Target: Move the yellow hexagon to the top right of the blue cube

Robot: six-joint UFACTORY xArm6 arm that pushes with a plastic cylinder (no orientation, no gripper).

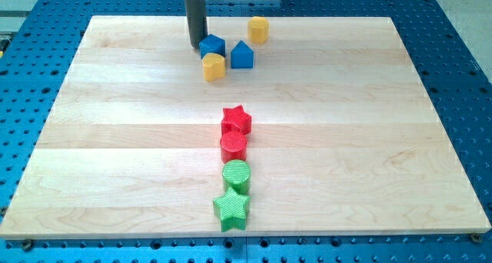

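Note:
The blue cube (212, 45) sits near the board's top edge, left of centre. My tip (196, 49) rests on the board just to its left, touching or almost touching it. A yellow block (214, 65) with rounded sides, seemingly a heart, lies just below the cube, against it. A second yellow block (258, 29) stands apart at the cube's upper right, seemingly the hexagon. A blue house-shaped block (242, 55) sits right of the cube and the lower yellow block.
A column of blocks runs down the board's middle: a red star (236, 120), a red cylinder (234, 146), a green cylinder (237, 174) and a green star (231, 208) near the bottom edge. The wooden board (115, 140) lies on a blue perforated table.

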